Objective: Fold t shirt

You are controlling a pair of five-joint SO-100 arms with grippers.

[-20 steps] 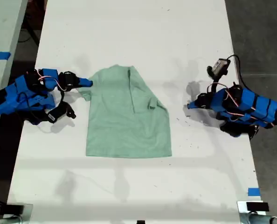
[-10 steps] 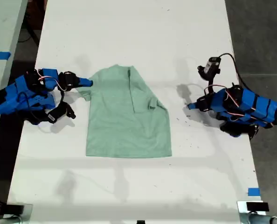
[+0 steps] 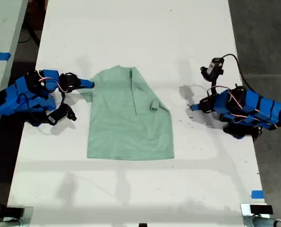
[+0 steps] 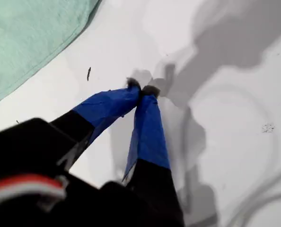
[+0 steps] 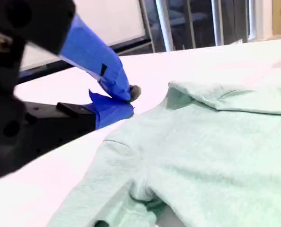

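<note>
The t shirt (image 3: pixel 129 116) lies flat in the middle of the white table (image 3: pixel 140 28), its hem toward the near edge in the exterior view and one sleeve side folded in over the body. On the exterior view's right my first gripper (image 4: pixel 140 90) rests on bare tabletop well apart from the cloth, jaws closed tip to tip on nothing. On the exterior view's left, slightly farther back, my second gripper (image 5: pixel 124 99) sits just beside the shirt's sleeve, its jaws nearly together and empty.
</note>
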